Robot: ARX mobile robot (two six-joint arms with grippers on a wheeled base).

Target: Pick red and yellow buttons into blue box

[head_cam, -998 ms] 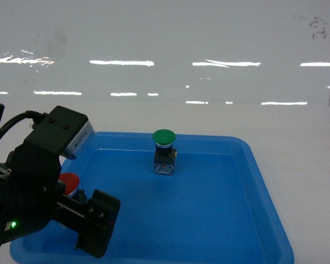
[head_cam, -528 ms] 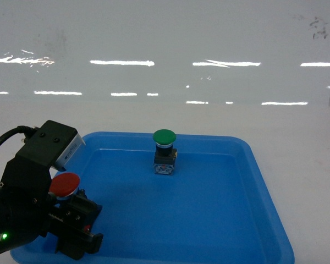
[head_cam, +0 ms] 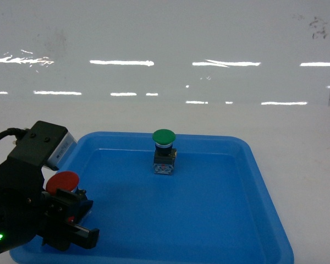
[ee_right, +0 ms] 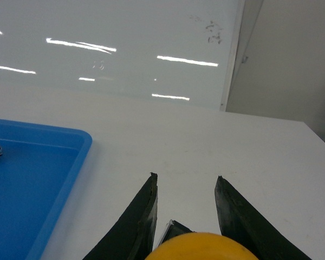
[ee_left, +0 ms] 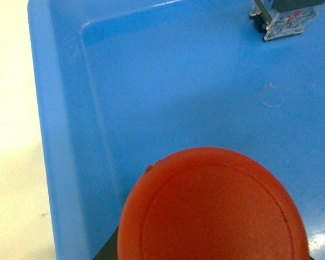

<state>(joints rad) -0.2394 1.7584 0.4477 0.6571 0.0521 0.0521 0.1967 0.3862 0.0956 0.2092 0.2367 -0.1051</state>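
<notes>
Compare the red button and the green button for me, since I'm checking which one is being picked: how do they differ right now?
The red button sits at the left gripper, at the blue tray's left edge; the green button stands free and upright near the tray's back. Red's base is hidden by the gripper; green's block base shows fully. Both have round domed caps.

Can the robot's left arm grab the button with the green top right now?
Probably not yet. The left gripper seems to be holding the red domed push-button already. Otherwise the way looks free: the green-capped push-button stands alone in the shallow blue plastic tray.
</notes>
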